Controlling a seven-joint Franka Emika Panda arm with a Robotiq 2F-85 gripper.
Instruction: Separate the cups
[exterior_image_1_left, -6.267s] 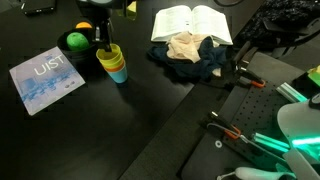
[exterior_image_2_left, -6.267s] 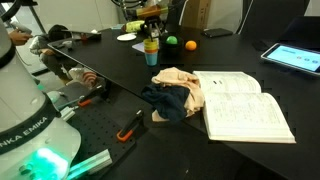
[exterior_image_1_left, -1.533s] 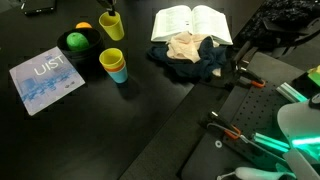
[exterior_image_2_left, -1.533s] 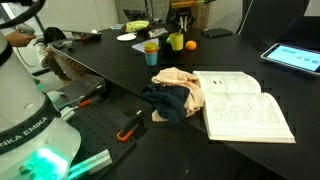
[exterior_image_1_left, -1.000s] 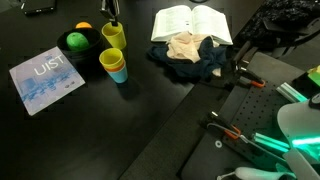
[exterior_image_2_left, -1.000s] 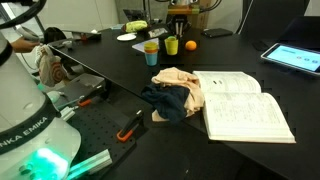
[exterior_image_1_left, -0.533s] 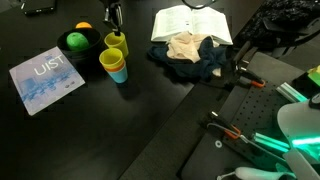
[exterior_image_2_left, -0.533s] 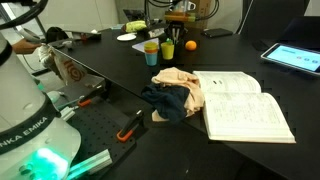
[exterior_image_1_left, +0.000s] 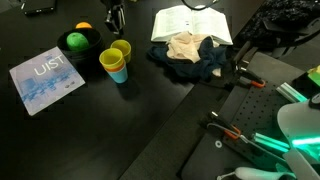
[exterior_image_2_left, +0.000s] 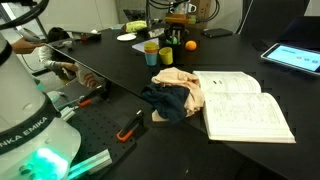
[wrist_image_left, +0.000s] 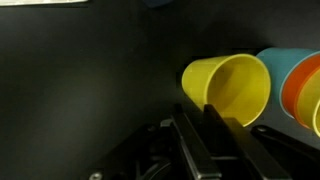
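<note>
Yellow, small and tapered, the lone plastic cup (exterior_image_1_left: 121, 49) sits on the black surface (exterior_image_1_left: 120, 130). In an exterior view it is just beside the nested stack of cups (exterior_image_1_left: 114, 66), at about 1 o'clock from it. That stack shows a yellow rim above a light blue body.

In the wrist view a light blue plastic cup (wrist_image_left: 283, 62) with an orange cup (wrist_image_left: 303, 95) inside lies at 3 o'clock of the lone plastic cup, whose mouth faces the camera. The lone plastic cup stands upright.

The gripper (exterior_image_1_left: 115, 20) hangs at 12 o'clock of it, above its rim. In the wrist view the two dark fingers (wrist_image_left: 190, 140) run side by side toward that rim. They are slightly spread.

A round black bowl (exterior_image_1_left: 93, 40) holding a green ball (exterior_image_1_left: 75, 41), with an orange ball (exterior_image_1_left: 83, 26) just outside it, is at 10 o'clock of the stack. A blue-and-white printed booklet (exterior_image_1_left: 45, 77) lies at 8 o'clock. A rumpled pile of tan and dark blue cloth (exterior_image_1_left: 190, 52) is at 3 o'clock, with an open white-paged book (exterior_image_1_left: 190, 22) at 2 o'clock.
</note>
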